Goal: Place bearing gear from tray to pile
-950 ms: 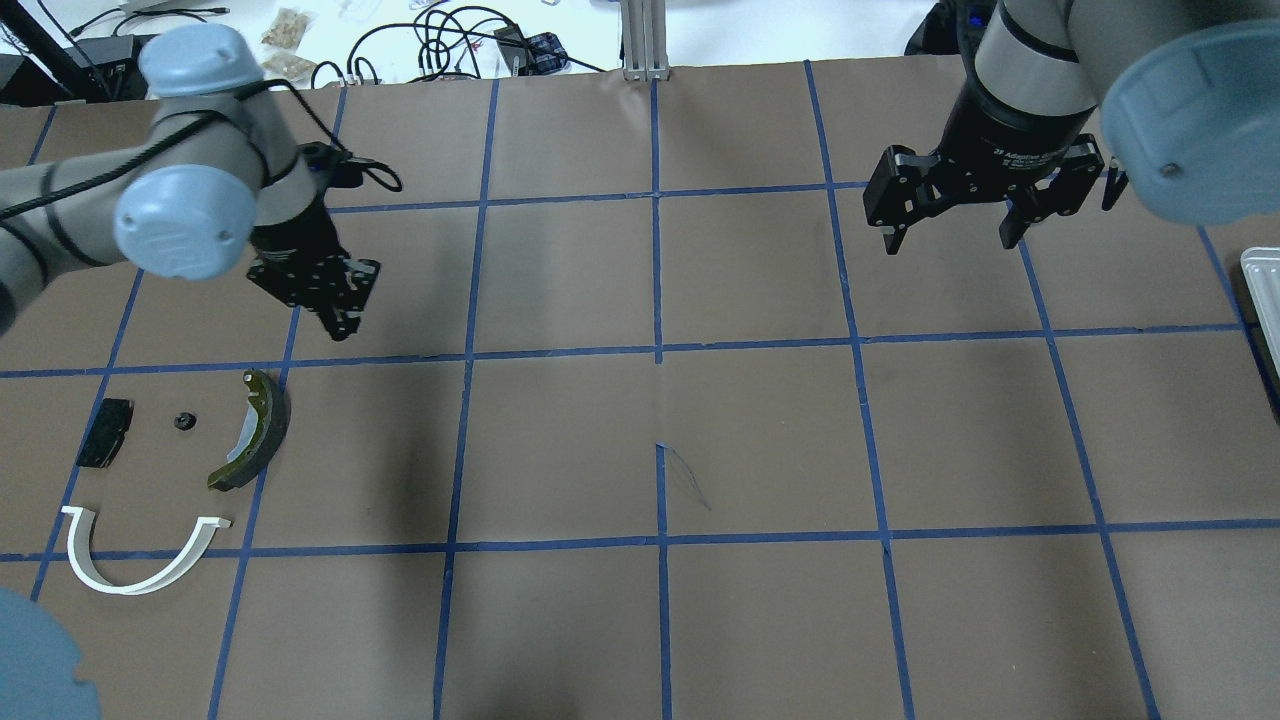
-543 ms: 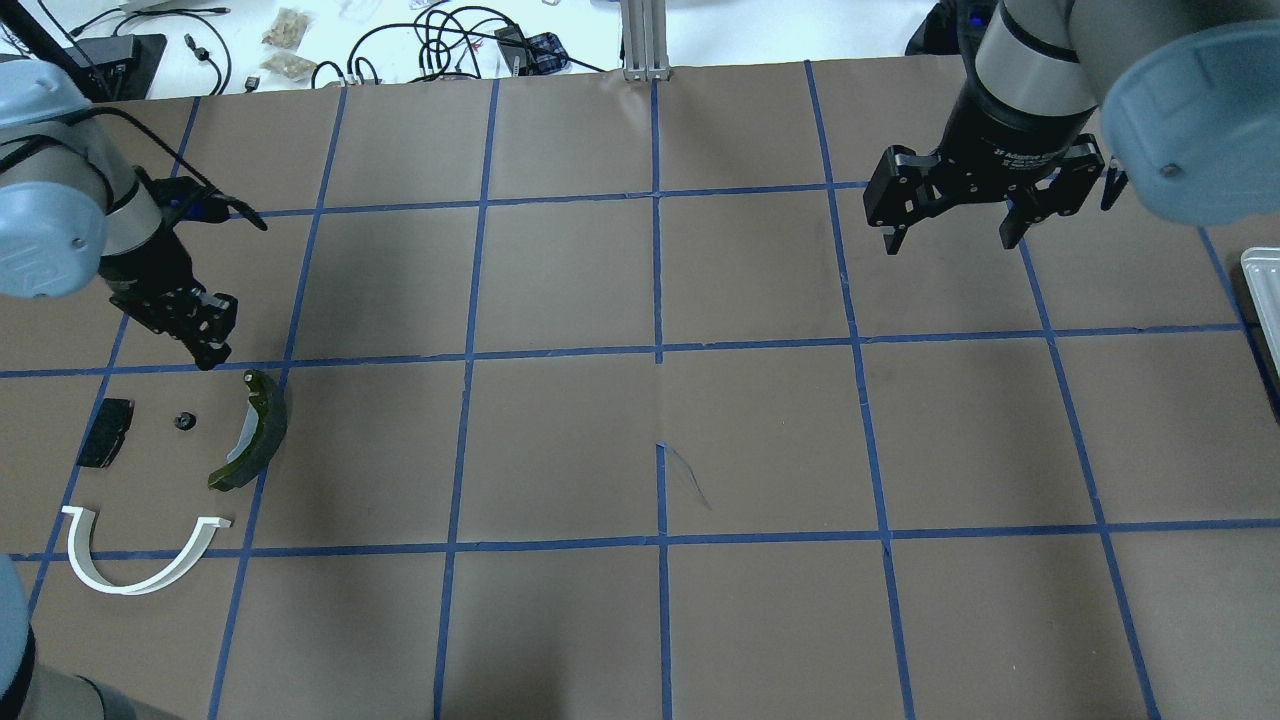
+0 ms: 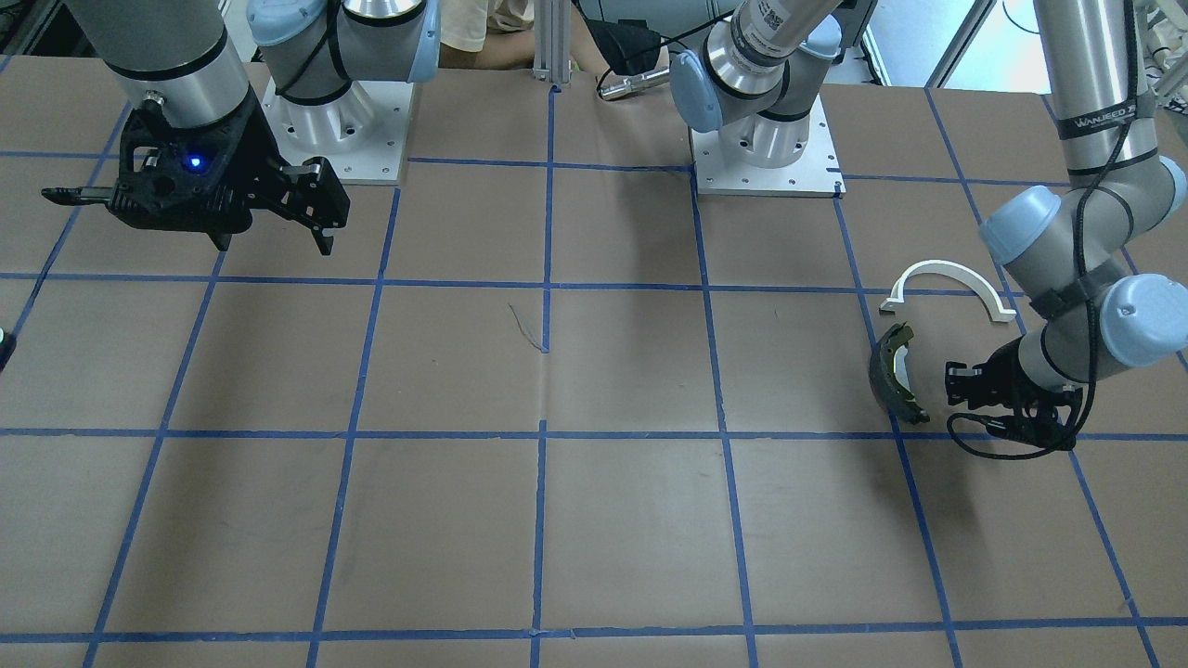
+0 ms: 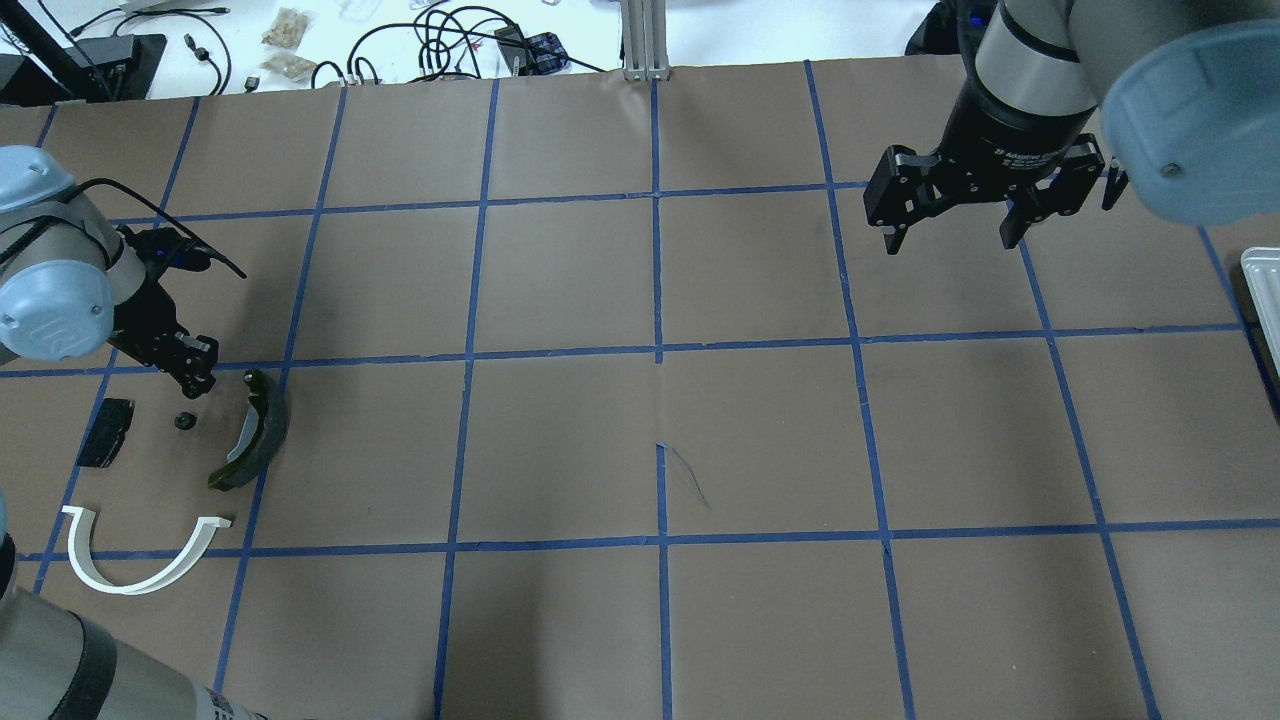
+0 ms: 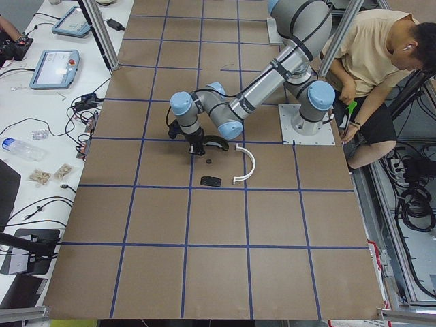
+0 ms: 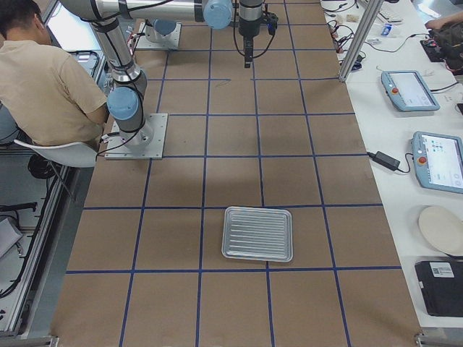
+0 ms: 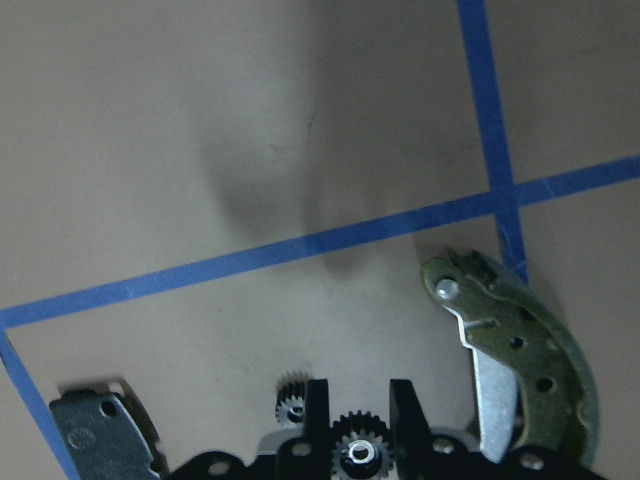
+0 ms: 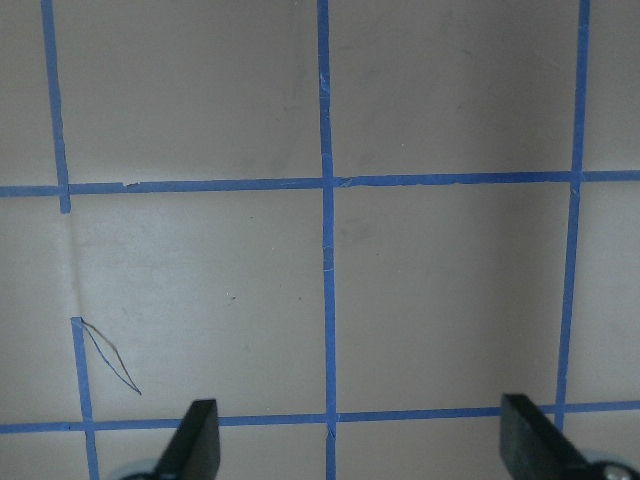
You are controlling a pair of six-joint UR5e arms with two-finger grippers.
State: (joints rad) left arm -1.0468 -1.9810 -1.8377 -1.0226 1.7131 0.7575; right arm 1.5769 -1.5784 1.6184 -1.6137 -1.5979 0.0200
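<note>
**A:** Seeing bearing gear [image 7: 358, 452] pinched in left pincer [image 7: 359, 398], just over the pile [image 4: 255, 432]; right pincer [image 4: 950, 235] gaping, empty.

**B:** Looks tiny, rigid, probably light. Best pinched across toothed rim; might roll.

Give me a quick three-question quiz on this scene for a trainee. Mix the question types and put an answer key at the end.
1. True or false: the right gripper is open and holds nothing.
2. Multiple choice: what is clamped in the left gripper? A) a bearing gear B) a screwdriver C) nothing
3. Fill in the blank: a second gear lies between the black pad and the ____.

Key: 1 true; 2 A; 3 brake shoe.
</note>
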